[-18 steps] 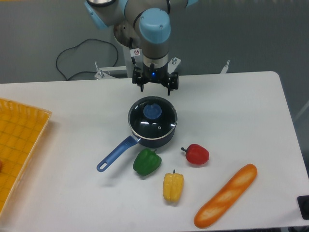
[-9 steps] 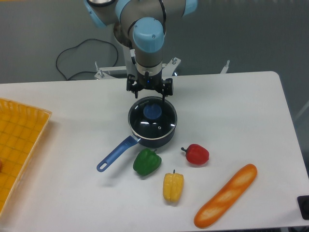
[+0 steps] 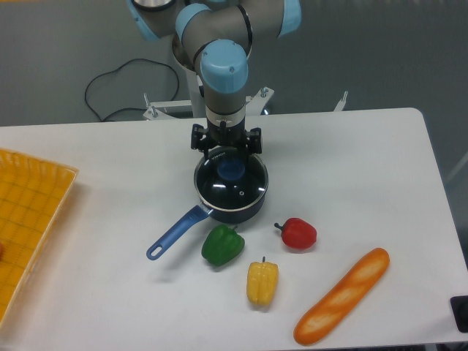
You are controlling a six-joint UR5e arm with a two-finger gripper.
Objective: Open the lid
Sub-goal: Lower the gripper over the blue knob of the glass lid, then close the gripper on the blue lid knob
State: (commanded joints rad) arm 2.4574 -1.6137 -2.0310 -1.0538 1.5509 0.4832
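Camera view, fixed and looking down at a white table (image 3: pixel 365 168). One arm reaches in from the far edge, its gripper (image 3: pixel 226 148) pointing downward over the rear part of the saucepan (image 3: pixel 231 191). The fingers are spread, one on each side of the far rim area, and hold nothing; whether their tips touch the glass cannot be told from this angle.

The lid (image 3: pixel 232 181) sits seated on the saucepan, covering it fully, with its blue knob (image 3: pixel 232 171) at the centre, just in front of the gripper. The pan is dark blue; its long handle (image 3: pixel 175 234) runs toward the near left and is held up above the table.

Other items observed:
- Green pepper (image 3: pixel 222 246), just in front of the pan, beside the handle root.
- Red pepper (image 3: pixel 297 233), to the near right of the pan, apart from it.
- Yellow pepper (image 3: pixel 262 282), nearer the front edge, between the green pepper and the bread.
- Baguette (image 3: pixel 341 295), lying diagonally at the near right.
- Yellow tray (image 3: pixel 29 212) at the left edge, partly out of frame.
- Black cable (image 3: pixel 110 88) looped on the floor behind the table.
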